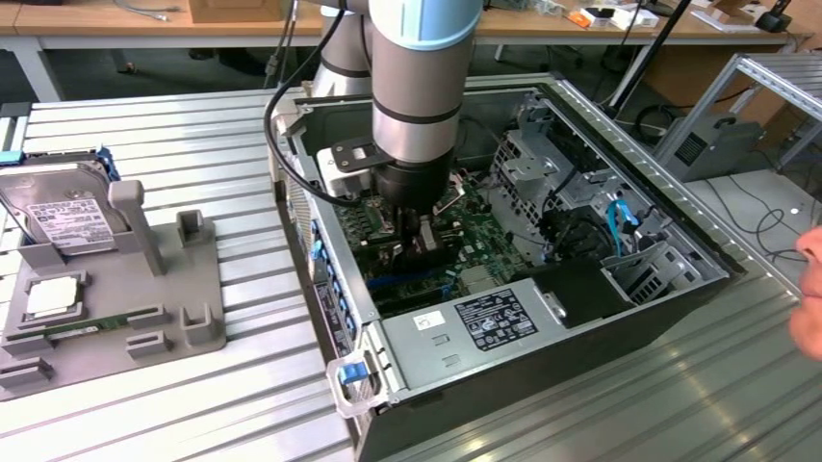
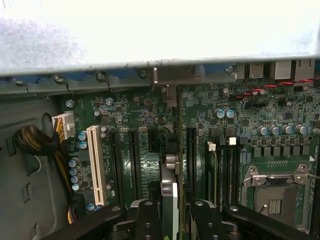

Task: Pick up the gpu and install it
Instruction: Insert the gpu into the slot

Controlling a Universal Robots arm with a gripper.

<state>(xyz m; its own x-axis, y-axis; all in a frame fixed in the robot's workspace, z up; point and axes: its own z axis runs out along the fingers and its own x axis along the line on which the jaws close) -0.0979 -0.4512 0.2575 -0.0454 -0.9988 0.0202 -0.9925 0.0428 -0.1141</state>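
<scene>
The gripper (image 1: 421, 252) reaches down into the open metal case (image 1: 668, 207), its black jaws closed narrowly on the gpu (image 2: 179, 150), a thin dark card seen edge-on in the wrist view, standing upright over the green motherboard (image 2: 250, 125) among long black slots and beside a white slot (image 2: 95, 165). On the ribbed metal table (image 1: 167, 125), near its edge at the exterior view's left, a grey moulded holder (image 1: 129, 289) carries a boxy silver drive (image 1: 58, 207) with a white label.
</scene>
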